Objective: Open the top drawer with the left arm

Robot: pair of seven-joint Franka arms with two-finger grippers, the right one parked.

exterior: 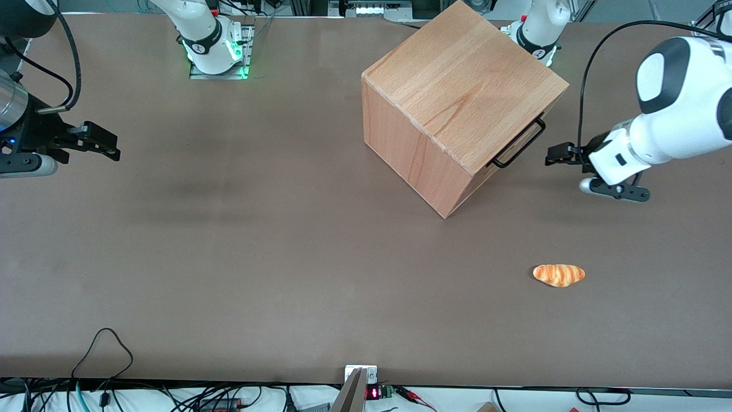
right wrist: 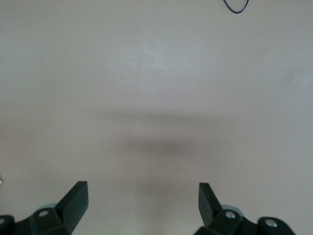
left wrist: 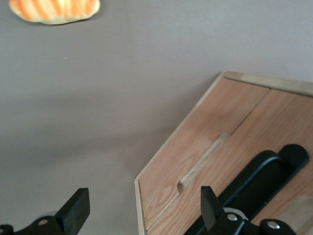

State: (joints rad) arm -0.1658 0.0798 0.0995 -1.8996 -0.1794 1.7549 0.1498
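Observation:
The beech cube cabinet [exterior: 457, 86] stands on the brown table, turned at an angle. Its top drawer [exterior: 523, 134] is shut, with its thin black bar handle [exterior: 517, 144] on the face toward the working arm. My left arm [exterior: 669, 109] reaches in at handle height. Its black gripper [exterior: 553, 155] is in front of the drawer, a short gap from the handle, touching nothing. In the left wrist view the gripper [left wrist: 143, 200] is open and empty, with the drawer front [left wrist: 279, 127] and the handle [left wrist: 254, 181] close ahead by one fingertip [left wrist: 209, 200].
A toy croissant [exterior: 559, 274] lies on the table nearer the front camera than the gripper; it also shows in the left wrist view [left wrist: 54, 10]. Cables [exterior: 103, 355] hang over the table's edge nearest the front camera.

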